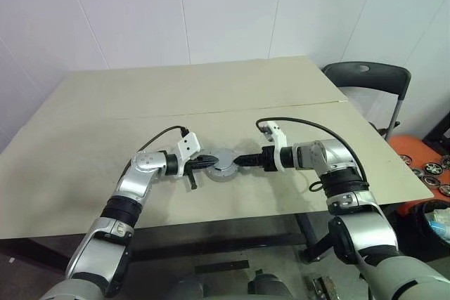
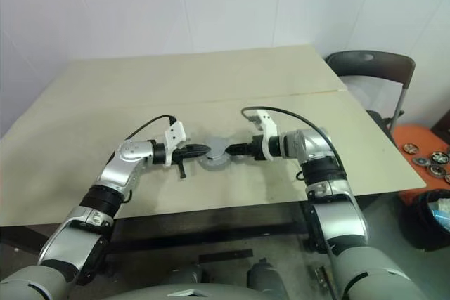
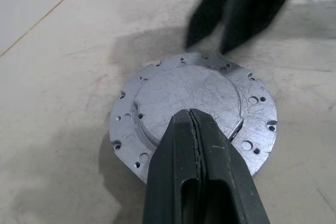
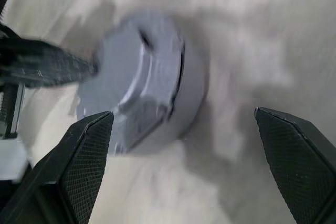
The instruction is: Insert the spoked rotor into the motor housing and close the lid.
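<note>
- The task's thing I can see is one round silver-grey metal piece (image 3: pixel 189 98). It has a wide flat flange drilled with small holes all round and a raised, flat, scratched circular centre.
- From my right wrist it looks thick and stepped, like a short drum rather than a thin plate, with a dark slit along the step. I cannot tell what is inside it.
- It lies flat on the pale beige tabletop (image 1: pixel 211 96), near the front edge and midway between my two arms. It sits on the near side of the thin seam that crosses the table.
- My left gripper (image 1: pixel 211 161) has its two black fingers pressed together with nothing between them. The joined tip is over the raised centre of the metal piece, on its left side. I cannot tell if it touches.
- My right gripper (image 4: pixel 182 112) has its two black fingers spread wide apart and holds nothing. It points at the piece from the right, with its tips close to the flange rim.
- The two grippers face each other across the piece, tip towards tip.
- Counted: one grey metal piece, two grippers with two fingers each, one table.
- Off the table to the right stands one black folding chair (image 1: pixel 365 75). Beside it is an orange surface (image 1: pixel 411 149) with several small dark round parts (image 1: pixel 430 171), too small to count.
</note>
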`<state>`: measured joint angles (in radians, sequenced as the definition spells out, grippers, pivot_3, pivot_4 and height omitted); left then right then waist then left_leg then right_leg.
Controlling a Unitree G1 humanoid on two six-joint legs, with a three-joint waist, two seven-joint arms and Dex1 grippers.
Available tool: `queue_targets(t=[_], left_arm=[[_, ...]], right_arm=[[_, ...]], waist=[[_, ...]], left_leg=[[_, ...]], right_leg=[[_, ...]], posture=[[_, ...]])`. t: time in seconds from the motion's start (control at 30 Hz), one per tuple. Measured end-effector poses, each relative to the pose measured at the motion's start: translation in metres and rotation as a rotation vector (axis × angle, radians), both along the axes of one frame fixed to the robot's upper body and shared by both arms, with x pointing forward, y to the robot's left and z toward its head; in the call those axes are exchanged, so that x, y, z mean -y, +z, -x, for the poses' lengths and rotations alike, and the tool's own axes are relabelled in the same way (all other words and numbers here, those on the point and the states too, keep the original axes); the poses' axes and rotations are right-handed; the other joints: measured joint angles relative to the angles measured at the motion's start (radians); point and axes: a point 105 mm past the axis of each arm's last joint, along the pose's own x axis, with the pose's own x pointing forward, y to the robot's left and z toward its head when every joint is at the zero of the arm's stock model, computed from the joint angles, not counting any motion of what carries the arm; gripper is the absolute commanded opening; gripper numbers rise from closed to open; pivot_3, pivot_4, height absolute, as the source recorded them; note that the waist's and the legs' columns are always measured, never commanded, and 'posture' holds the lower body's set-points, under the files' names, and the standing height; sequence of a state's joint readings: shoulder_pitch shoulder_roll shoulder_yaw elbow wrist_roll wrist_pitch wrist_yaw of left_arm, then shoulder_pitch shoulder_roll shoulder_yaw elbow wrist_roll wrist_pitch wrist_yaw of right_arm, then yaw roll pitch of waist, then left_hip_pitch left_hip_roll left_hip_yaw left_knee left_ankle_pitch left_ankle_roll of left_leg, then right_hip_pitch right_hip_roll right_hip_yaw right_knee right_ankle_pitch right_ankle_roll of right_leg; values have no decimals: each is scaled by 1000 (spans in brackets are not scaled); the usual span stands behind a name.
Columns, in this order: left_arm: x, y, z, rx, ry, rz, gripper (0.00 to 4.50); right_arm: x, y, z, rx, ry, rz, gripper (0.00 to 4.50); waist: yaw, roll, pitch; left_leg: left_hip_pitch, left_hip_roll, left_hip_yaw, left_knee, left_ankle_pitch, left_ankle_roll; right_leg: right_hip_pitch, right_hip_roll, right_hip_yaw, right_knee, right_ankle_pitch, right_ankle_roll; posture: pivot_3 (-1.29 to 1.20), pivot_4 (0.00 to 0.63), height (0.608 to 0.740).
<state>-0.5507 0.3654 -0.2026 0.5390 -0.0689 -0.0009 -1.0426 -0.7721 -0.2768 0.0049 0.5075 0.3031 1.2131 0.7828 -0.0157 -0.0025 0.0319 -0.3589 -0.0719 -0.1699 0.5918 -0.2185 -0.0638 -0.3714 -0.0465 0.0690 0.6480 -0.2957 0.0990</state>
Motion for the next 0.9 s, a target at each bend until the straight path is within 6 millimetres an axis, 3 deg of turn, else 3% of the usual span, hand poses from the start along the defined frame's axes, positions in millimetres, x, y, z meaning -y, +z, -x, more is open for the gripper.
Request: queue_targets(t=[0.27, 0.47, 0.8, 0.9], left_arm=[[-1, 0, 1, 4, -2, -2, 0], [-5, 0, 1, 13, -1, -18, 0], [-28, 0, -14, 29, 63, -100, 0], [-36, 0, -16, 39, 73, -126, 0]], right_arm=[[-26, 3, 16, -176, -36, -91, 4488], [-36, 4, 12, -272, -106, -143, 4488], [-84, -6, 2, -345, -206, -263, 4488], [-91, -8, 1, -369, -230, -303, 4488]], waist=[[-1, 0, 0], [-9, 0, 0], [-105, 0, 0], [-119, 0, 0]], left_leg=[[0, 0, 0, 0, 0, 0], [1, 0, 0, 0, 0, 0], [8, 2, -4, -1, -2, -2], [9, 6, -5, -2, -3, -3]], right_leg=[[0, 0, 0, 0, 1, 3], [-1, 1, 0, 0, 1, 2], [-2, -1, -6, 3, 2, -4], [-3, -2, -13, 3, 2, -5]], posture=[[0, 0, 740], [0, 0, 740], [0, 0, 740], [0, 0, 740]])
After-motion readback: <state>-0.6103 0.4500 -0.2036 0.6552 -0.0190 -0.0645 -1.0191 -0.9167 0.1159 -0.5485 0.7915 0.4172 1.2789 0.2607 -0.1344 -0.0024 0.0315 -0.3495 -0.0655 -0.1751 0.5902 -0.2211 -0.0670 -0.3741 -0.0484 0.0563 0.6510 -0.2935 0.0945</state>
